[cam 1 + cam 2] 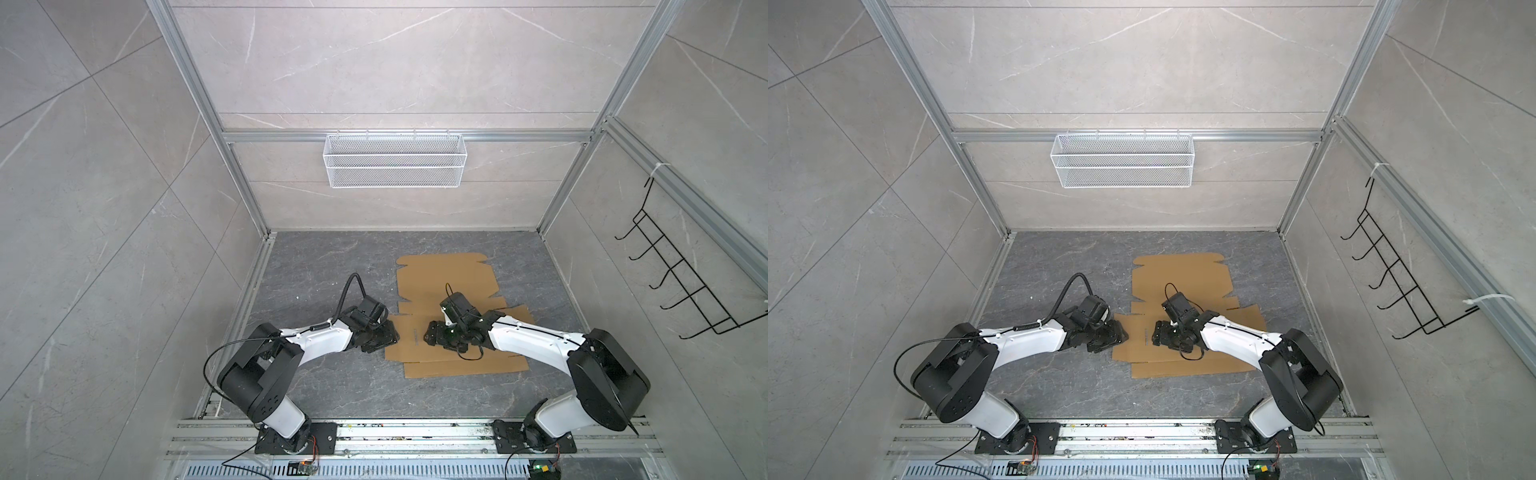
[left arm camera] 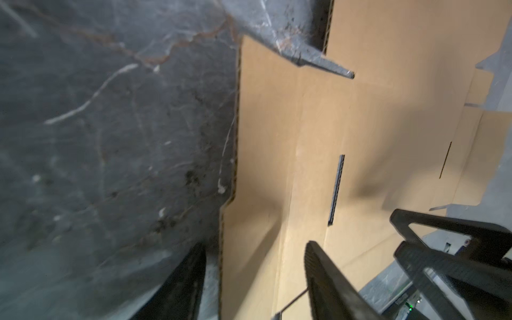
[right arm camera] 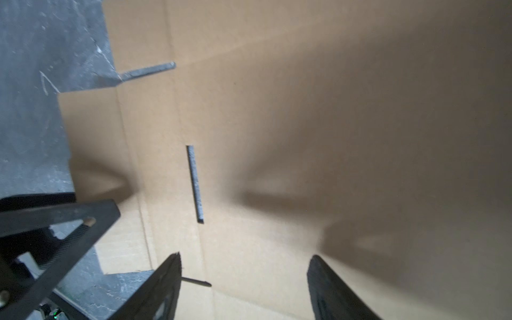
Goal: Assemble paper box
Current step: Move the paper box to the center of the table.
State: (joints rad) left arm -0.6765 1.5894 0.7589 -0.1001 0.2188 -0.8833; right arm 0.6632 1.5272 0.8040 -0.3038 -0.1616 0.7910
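Where the aluminium mounting rail (image 1: 415,434) runs along the near side, the white-and-black left arm (image 1: 324,338) and right arm (image 1: 532,338) both reach forward to the near half of the flat, brown, die-cut corrugated cardboard sheet (image 1: 444,270). This sheet is the unassembled paper box. It lies unfolded on the dark grey marbled desk (image 1: 328,266).

Left tool (image 1: 388,337): at the left edge of the sheet's near half. In the left wrist view the left tool (image 2: 256,246) is spread. One finger (image 2: 188,282) is over bare desk just outside the sheet. The other finger (image 2: 327,277) is over the cardboard, so the edge of the left flap runs between them. Whether either finger touches the sheet cannot be told.

Right tool (image 1: 430,336): over the sheet's near half, further in from the left flap, facing the left tool; the two are near but apart. In the right wrist view the right tool (image 3: 245,255) is spread with nothing between its fingers, above plain cardboard. A narrow cut slot (image 3: 195,182) in the sheet lies just ahead of the fingertips.

In both top views the sheet (image 1: 1179,274) lies flat, and its far end carries rounded tabs.

Beyond the sheet, a white wire mesh basket (image 1: 395,166) hangs from an aluminium crossbar (image 1: 270,136) on the back wall. To the right of the sheet, a black wire hook rack (image 1: 685,286) is fixed to the side wall.
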